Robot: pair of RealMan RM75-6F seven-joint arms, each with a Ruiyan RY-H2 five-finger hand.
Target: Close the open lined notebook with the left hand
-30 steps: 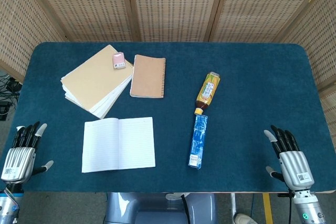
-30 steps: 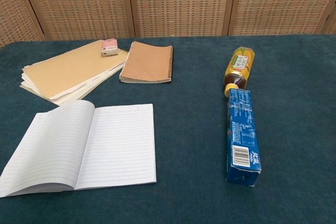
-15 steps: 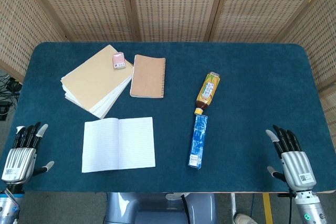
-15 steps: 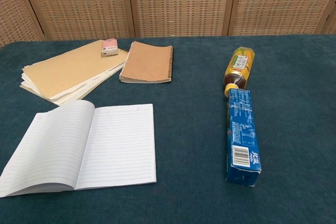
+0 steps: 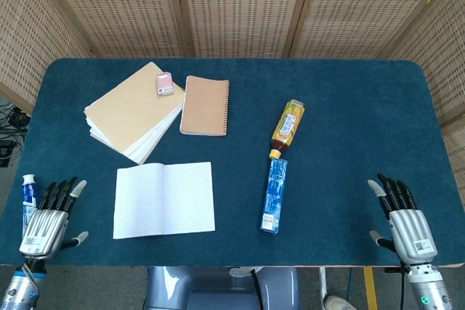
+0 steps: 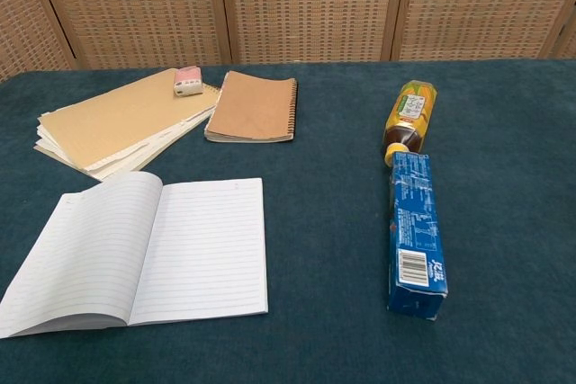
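The open lined notebook (image 5: 164, 200) (image 6: 144, 252) lies flat near the table's front edge, both white pages facing up. My left hand (image 5: 51, 217) hovers at the front left corner of the table, well left of the notebook, fingers apart and holding nothing. My right hand (image 5: 405, 221) is at the front right corner, also with fingers spread and empty. Neither hand shows in the chest view.
A stack of tan paper pads (image 5: 132, 110) with a pink eraser (image 5: 165, 83) lies behind the notebook, beside a brown spiral notebook (image 5: 205, 105). A yellow bottle (image 5: 288, 126) and a blue box (image 5: 274, 194) lie mid-table. A small blue-and-white tube (image 5: 28, 192) lies beside my left hand.
My left hand has shifted right toward the notebook, uncovering the small tube by the table's left edge. The right hand has barely moved.
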